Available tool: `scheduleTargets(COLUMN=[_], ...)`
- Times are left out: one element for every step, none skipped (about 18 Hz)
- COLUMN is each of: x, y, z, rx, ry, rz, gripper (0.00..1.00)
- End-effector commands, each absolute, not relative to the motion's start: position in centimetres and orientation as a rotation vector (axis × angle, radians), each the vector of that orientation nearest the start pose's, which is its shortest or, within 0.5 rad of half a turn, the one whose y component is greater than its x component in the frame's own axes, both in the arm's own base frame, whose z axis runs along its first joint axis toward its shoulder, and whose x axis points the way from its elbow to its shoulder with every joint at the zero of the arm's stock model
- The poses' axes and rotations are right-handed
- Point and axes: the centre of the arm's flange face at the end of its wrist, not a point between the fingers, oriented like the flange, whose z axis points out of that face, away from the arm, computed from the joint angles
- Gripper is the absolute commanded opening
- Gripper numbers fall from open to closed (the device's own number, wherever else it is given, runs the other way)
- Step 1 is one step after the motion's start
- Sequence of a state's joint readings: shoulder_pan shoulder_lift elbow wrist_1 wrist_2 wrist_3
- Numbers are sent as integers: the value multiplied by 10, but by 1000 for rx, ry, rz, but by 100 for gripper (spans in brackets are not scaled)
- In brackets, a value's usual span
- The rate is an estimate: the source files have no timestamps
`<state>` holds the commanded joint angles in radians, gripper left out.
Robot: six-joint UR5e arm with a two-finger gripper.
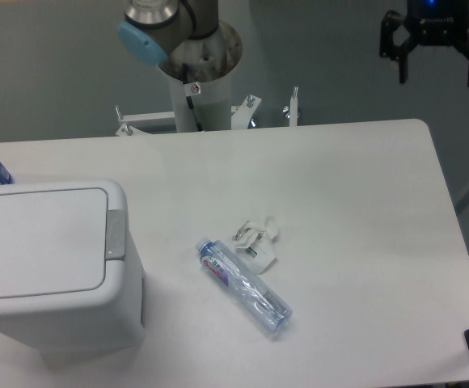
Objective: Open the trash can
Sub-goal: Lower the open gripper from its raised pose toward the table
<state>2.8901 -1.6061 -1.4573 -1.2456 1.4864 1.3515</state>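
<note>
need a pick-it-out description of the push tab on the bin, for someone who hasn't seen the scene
Start at the big white trash can at the table's left edge. Its flat lid panel faces up; the push tab sits at the lid's right edge. It is a small grey strip, the only grey part on the white bin.

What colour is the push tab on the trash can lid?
Grey, on the white trash can, seen by the fixed camera.

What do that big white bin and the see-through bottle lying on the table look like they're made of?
The trash can looks like moulded white plastic with a smooth, slightly satin finish: rounded corners, soft highlights, and a grey push tab on the lid's edge. The bottle appears to be thin clear plastic, since the table shows through it; it has a pale cap and a printed label.
</note>
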Motion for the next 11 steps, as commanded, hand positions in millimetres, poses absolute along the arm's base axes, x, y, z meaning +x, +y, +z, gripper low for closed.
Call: scheduleTargets(x=[-485, -485, -484, -482, -481, -480, -480, -475, -468, -464, -460], y=[271, 273, 274, 278, 280, 281, 282, 293, 311, 324, 332], z=[564, 562, 562, 562, 562, 562, 561, 561, 560, 556, 556], rx=[-2919, -2922, -2920, -2919, -2917, -2914, -2909, -2891, -2868, -2852, -2824], ry=[60, 54, 59, 61, 68, 62, 27, -15, -72, -170, -273], rz=[548, 543, 542, 538, 539, 534, 526, 509, 481, 450, 432], gripper=[100, 100, 100, 100, 100, 100, 100, 100, 100, 100, 100])
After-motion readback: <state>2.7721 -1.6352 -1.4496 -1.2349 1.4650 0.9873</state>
